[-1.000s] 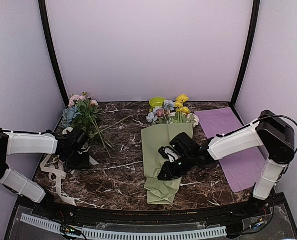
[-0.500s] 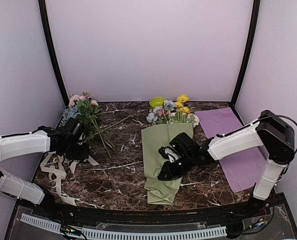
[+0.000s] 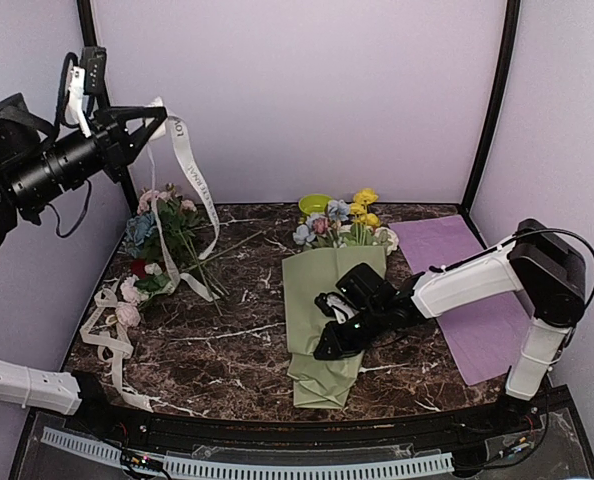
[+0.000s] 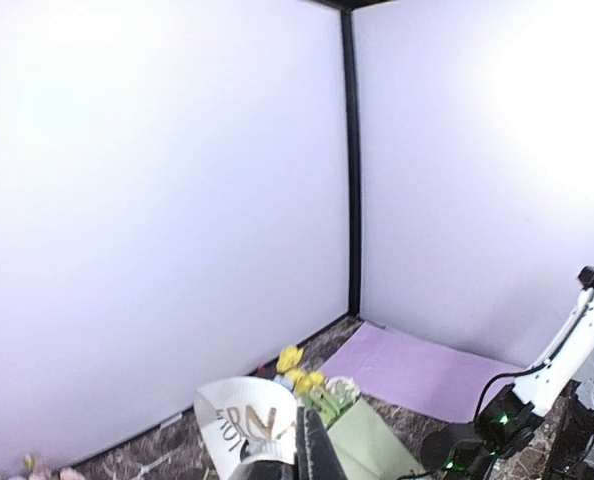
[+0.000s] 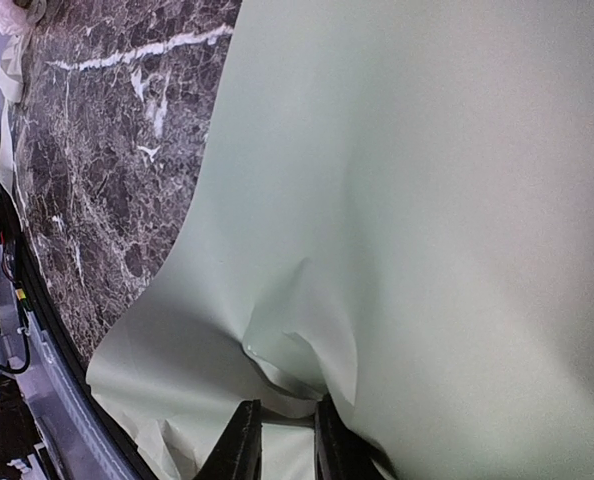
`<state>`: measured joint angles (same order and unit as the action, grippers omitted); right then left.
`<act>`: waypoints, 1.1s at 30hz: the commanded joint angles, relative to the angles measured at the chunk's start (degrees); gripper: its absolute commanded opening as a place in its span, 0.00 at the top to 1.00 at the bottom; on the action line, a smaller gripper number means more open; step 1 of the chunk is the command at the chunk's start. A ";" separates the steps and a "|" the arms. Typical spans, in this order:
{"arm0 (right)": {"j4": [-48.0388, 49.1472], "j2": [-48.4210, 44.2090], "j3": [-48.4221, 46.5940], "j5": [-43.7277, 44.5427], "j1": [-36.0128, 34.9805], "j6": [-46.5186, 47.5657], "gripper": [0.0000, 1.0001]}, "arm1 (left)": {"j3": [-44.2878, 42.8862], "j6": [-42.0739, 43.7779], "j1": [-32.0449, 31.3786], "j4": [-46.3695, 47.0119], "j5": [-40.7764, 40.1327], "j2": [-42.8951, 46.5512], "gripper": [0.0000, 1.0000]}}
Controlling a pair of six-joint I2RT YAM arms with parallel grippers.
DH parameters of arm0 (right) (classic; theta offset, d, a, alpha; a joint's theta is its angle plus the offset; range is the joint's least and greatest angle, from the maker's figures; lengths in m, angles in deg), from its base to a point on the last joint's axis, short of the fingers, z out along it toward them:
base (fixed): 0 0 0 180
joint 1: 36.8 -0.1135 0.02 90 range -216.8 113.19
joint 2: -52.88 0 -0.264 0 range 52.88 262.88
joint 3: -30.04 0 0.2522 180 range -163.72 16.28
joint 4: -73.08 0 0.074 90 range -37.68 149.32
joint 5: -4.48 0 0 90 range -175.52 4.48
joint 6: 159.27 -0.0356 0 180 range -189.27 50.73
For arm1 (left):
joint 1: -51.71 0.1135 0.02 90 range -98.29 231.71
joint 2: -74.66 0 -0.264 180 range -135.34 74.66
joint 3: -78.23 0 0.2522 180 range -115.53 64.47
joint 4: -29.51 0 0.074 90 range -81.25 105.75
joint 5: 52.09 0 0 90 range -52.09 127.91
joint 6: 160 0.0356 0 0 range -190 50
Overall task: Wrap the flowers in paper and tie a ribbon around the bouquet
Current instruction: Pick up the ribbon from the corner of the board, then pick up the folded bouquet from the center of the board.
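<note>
now that the left gripper (image 3: 153, 114), low beside the bouquet (image 3: 322, 300) a second ago, has shut on the ribbon (image 3: 191, 180) and hoisted it high to the bouquet's left, tying can likely start, while the right gripper (image 3: 329, 345) presses the bouquet's paper (image 5: 427, 200), jaws barely apart, grip unclear.

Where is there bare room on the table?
The widest bare stretch of table lies between the bouquet and the ribbon heaped at the left edge. A smaller patch sits at the back, between the loose flowers and the green bowl. Crowded: the left side, and the gap between bouquet and purple sheet, which the right arm spans.
</note>
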<state>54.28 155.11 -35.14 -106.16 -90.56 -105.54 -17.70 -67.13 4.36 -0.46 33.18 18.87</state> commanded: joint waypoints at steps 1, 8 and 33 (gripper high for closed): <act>-3.75 3.31 0.27 4.03 -0.30 0.46 0.80 | -5.17 5.53 -0.63 2.16 14.80 -2.78 1.00; -3.92 4.51 -0.46 3.77 -0.30 0.50 0.80 | -0.59 6.02 -0.72 -8.68 36.32 -8.99 1.00; -3.69 1.32 0.25 4.10 -0.52 -1.52 0.80 | 30.23 8.57 -9.00 -1.82 23.49 -23.01 0.28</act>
<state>53.49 155.79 -36.32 -106.07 -90.71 -106.53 12.16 -61.05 -2.35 -3.08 61.53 -4.82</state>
